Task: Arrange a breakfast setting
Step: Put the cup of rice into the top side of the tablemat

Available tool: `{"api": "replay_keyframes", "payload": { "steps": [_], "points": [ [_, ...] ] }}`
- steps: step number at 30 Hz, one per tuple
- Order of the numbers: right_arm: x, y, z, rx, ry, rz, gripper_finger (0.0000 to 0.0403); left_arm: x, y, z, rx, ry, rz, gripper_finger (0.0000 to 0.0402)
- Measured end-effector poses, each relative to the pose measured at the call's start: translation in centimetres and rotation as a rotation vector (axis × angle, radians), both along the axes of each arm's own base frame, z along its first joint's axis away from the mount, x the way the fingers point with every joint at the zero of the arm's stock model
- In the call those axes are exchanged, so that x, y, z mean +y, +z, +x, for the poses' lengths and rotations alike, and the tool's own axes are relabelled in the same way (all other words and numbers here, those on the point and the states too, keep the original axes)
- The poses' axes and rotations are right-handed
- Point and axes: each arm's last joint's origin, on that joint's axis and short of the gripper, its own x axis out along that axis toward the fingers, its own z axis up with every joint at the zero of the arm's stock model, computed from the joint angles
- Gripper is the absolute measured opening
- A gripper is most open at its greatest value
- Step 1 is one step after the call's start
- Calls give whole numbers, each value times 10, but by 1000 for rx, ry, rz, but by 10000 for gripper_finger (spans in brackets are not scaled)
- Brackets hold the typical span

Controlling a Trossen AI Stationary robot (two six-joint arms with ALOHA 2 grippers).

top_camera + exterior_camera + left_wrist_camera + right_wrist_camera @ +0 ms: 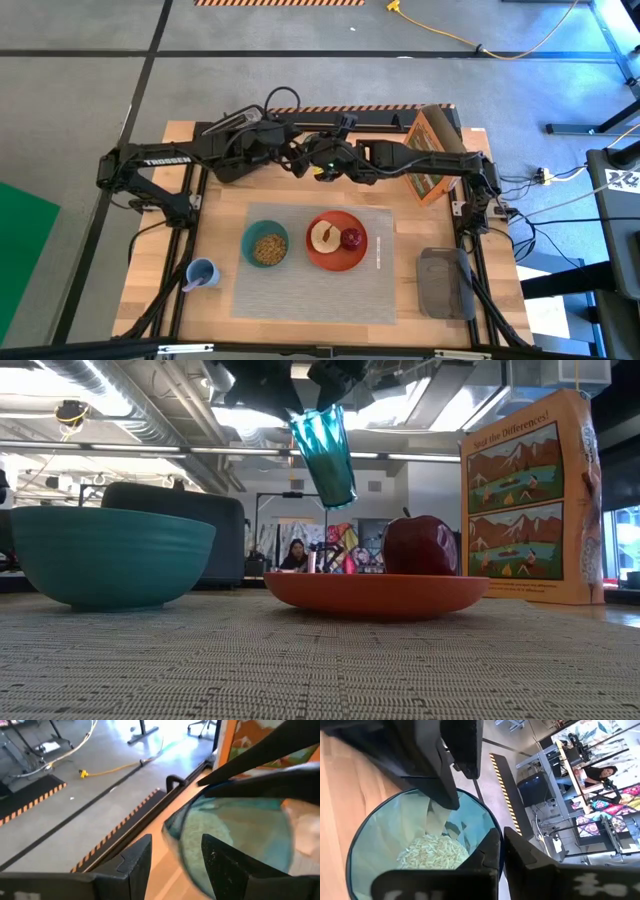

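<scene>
Overhead, we see both arms meeting above the far middle of the table, beyond the grey placemat (315, 262). Our right gripper (501, 845) is pinched on the rim of the translucent green glass (325, 453), one finger inside and one outside, and holds it tilted in the air beyond the orange-red plate (336, 241). Our left gripper (172, 857) sits right beside the glass with its fingers apart, one at the rim. On the plate lie the toast slice (323, 236) and red apple (352, 238). Left of it, the teal bowl (265, 245) rests on the placemat.
</scene>
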Motion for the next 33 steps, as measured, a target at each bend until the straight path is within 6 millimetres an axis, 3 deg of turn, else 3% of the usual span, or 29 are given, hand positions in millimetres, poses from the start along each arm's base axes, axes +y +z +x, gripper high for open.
{"api": "replay_keyframes", "payload": {
  "steps": [11,18,25,33],
  "points": [
    [2,18,-7,-17,123,-4,1,6,-3,0,6,-107,-75,158],
    [4,33,-11,-111,190,26,0,7,-2,-1,15,-67,-51,96],
    [5,37,-14,-118,193,24,2,7,-6,-1,39,-65,-61,10],
    [5,35,-13,-109,215,47,0,9,-6,-2,38,-90,-86,1]
  ]
}}
